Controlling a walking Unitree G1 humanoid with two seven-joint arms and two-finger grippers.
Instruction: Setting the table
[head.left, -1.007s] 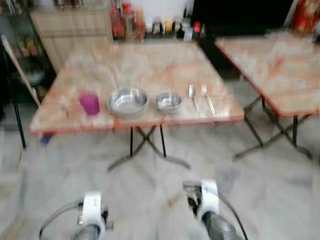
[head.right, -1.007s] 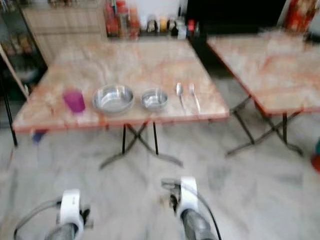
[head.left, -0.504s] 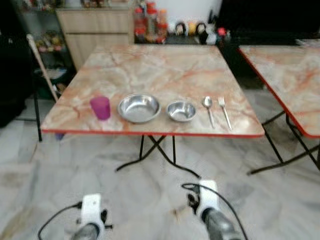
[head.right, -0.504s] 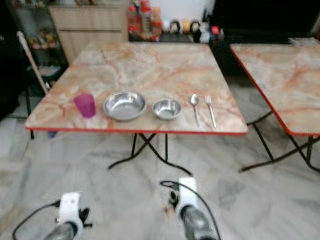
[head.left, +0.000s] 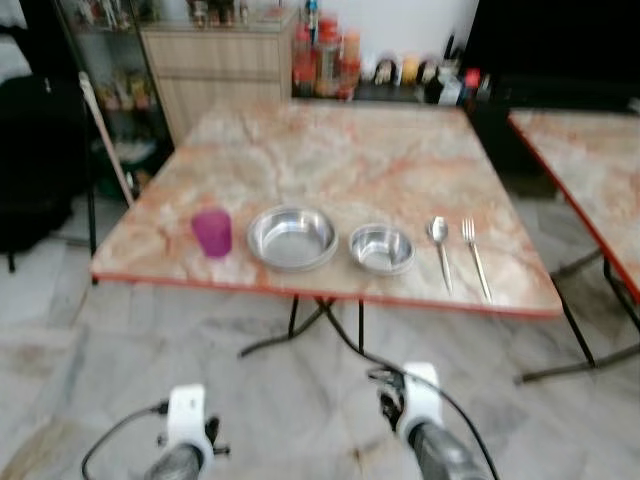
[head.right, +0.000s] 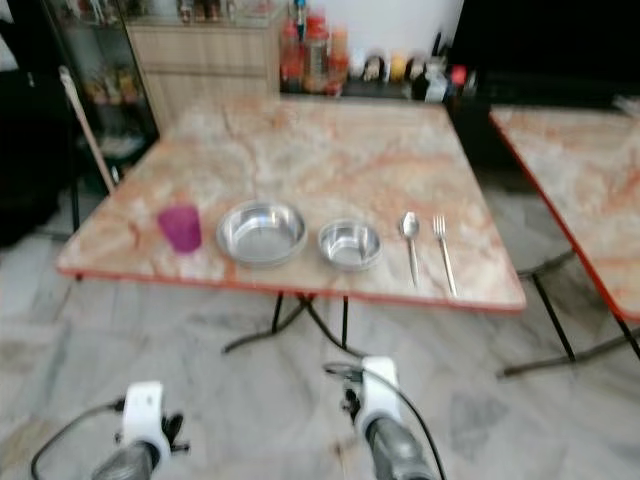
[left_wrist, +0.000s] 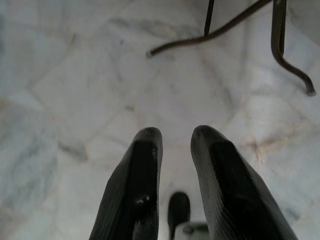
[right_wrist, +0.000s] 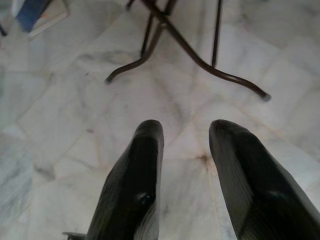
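Along the front edge of a marble-patterned folding table (head.left: 340, 160) stand a purple cup (head.left: 212, 232), a large steel bowl (head.left: 293, 238), a small steel bowl (head.left: 381, 248), a spoon (head.left: 440, 248) and a fork (head.left: 475, 258), in a row from left to right. My left arm (head.left: 185, 430) and right arm (head.left: 418, 410) hang low in front of the table, above the floor. The left gripper (left_wrist: 176, 137) is open with a narrow gap and holds nothing. The right gripper (right_wrist: 186, 131) is open a little wider, also holding nothing.
A second table (head.left: 590, 160) of the same kind stands to the right, with a gap of floor between. Behind are a wooden cabinet (head.left: 215, 70), bottles (head.left: 325, 60) and a dark shelf at the left. The table's dark metal legs (right_wrist: 190, 50) cross over the marble floor.
The whole picture has shifted and the table sits lower and a little larger, so the camera has moved toward it. The tableware has kept its places. Both arms still hang low.
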